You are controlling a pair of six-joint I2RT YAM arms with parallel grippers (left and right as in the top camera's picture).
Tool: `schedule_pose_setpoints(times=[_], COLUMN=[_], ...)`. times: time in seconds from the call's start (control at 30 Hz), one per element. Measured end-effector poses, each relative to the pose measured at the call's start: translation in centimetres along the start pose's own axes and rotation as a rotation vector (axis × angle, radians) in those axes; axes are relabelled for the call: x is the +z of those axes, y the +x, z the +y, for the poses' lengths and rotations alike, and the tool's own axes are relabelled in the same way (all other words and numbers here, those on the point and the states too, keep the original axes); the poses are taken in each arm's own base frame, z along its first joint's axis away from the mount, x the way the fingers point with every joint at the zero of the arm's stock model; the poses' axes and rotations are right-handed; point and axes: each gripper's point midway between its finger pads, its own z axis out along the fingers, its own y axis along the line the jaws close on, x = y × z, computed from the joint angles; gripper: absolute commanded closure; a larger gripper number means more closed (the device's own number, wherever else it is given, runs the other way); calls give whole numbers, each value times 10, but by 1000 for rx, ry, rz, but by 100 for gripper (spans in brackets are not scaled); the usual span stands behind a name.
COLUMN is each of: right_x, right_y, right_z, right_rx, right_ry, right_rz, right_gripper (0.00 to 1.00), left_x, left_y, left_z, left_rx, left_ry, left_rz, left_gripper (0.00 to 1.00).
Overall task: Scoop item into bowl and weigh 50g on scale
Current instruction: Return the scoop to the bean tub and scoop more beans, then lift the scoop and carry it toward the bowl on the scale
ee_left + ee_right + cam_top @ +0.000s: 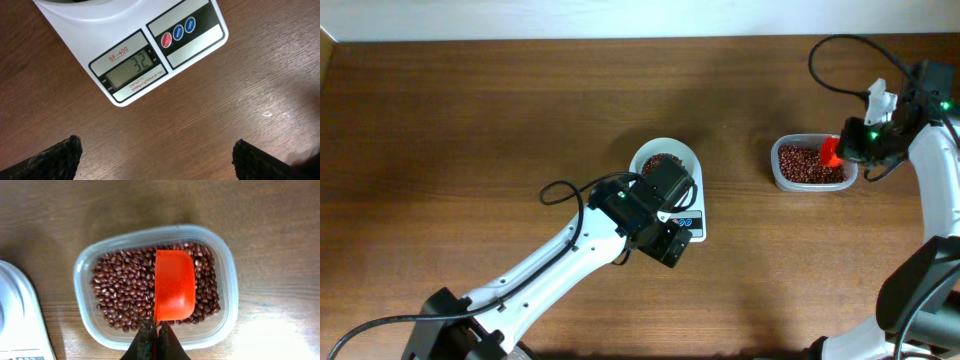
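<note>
The right pincer (157, 341) is pressed together on the thin handle of an orange scoop (174, 292), which reaches straight out ahead of its tips. The scoop's hollow is turned away from above, over the beans (120, 292) that fill a clear tub (228, 275) directly ahead of and below this pincer. Whether the scoop rests on the beans or hangs just above them cannot be told. The tub stands on the brown wooden surface (270, 220). To the left of this pincer, at the edge of its wrist view, a corner of the white scale (17, 315) shows, apart from the tub.

The left pincer (159, 162) is spread wide and holds nothing. Its two dark fingers (52, 160) stand far apart at the bottom of its wrist view, with bare surface between them. Ahead of it and a little to its left the scale lies on the surface, turned at an angle and clear of the fingers. Its grey display (131, 70) reads 32. Three round buttons (177, 32), one red and two blue, sit in a row beside the display, on the side nearer this pincer's right.

From overhead, the white bowl (688, 158) stands on the scale beyond the left pincer, partly covered by that arm's wrist, and a small heap of beans lies in it. The right pincer and the tub are well apart from the bowl, off to the left pincer's right.
</note>
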Motion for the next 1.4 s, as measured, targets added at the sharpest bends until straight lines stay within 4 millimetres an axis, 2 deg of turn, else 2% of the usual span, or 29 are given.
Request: schedule_pose_setpoints(times=[0.13,0.23,0.37,0.6,0.8,0.9,1.0,1.4], right_x=[24,32,38,33,20,9,4,2], right_y=[20,26,26,18,11,6,5,5], right_z=[-5,11,20,13,7,-2,-8,-6], right_rx=[53,49,99,205,294,352,383,388], right_ry=[4,-59,-88,-198,-339,-415,-442,-466], right_rz=[77,103,107,81,52,21,12,12], right_gripper=[96,96,96,96,96,96,96,96], left_x=[0,0,0,0,0,0,0,0], left_y=[0,0,0,0,0,0,0,0], left_z=[0,0,0,0,0,0,0,0], left_rx=[0,0,0,0,0,0,0,0], left_ry=[0,0,0,0,0,0,0,0], left_rz=[0,0,0,0,0,0,0,0], left_gripper=[1,1,1,1,1,1,1,1])
